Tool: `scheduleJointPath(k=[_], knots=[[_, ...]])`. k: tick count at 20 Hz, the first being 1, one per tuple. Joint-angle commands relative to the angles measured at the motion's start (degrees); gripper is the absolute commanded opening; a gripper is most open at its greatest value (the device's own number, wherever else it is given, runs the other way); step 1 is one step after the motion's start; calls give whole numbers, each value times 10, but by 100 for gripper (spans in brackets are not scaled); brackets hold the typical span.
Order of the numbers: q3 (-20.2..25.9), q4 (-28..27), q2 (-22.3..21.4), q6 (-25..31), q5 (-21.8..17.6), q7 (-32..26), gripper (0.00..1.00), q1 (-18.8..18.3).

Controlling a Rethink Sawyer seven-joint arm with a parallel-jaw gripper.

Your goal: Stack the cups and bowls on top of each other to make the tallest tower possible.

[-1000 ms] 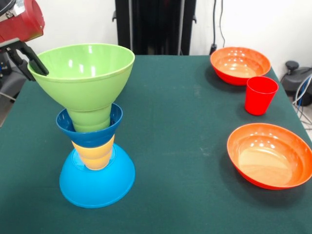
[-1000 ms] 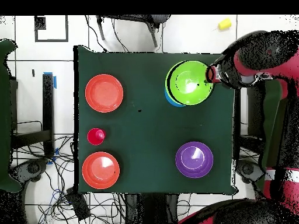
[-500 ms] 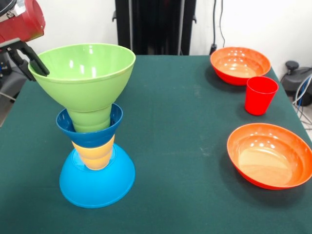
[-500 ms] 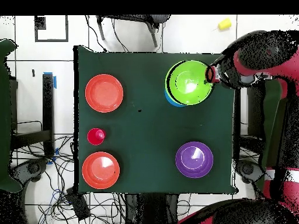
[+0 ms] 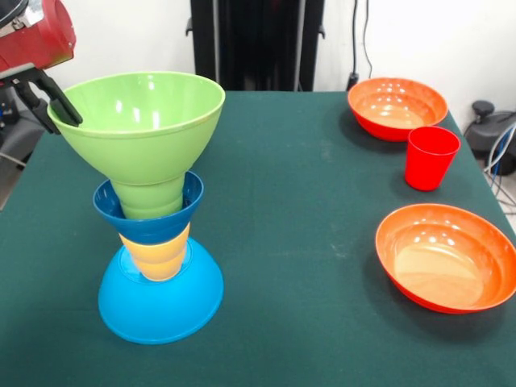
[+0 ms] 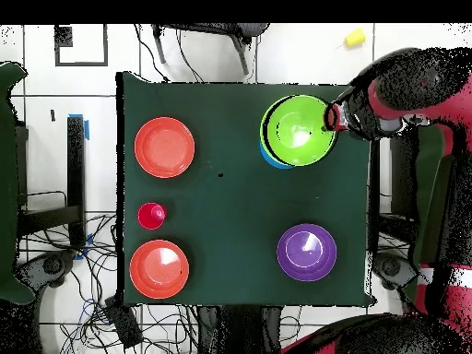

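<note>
The tower stands at the left in the front view. Its base is an upside-down light-blue bowl (image 5: 161, 302), then a yellow cup (image 5: 157, 256), a small dark-blue bowl (image 5: 149, 227) and a green cup (image 5: 149, 200). A wide green bowl (image 5: 141, 121) (image 6: 297, 131) sits on top. My gripper (image 5: 55, 103) (image 6: 330, 118) is at that bowl's rim, on the side away from the table's middle, with its black fingers pinching the rim. A red cup (image 5: 430, 157) (image 6: 151, 216) stands apart between two orange bowls (image 5: 397, 106) (image 5: 447, 256).
A purple bowl (image 6: 306, 252) sits alone on the green table (image 6: 230, 203), on the tower's side and nearer the robot's base. The orange bowls (image 6: 164, 147) (image 6: 159, 268) lie along the opposite side. Cables and floor clutter surround the table.
The gripper, the tower and the other objects have stayed put.
</note>
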Motion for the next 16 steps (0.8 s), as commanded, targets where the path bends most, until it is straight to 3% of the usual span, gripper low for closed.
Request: scheduleJointPath(k=[1,11,12,16], knots=[[-4,3,32,-14,-16,-33,0,28],[-1,5,33,-16,-17,-46,0,26],[-1,5,33,-16,-17,-46,100,26],[-2,6,32,-17,-17,-45,100,25]])
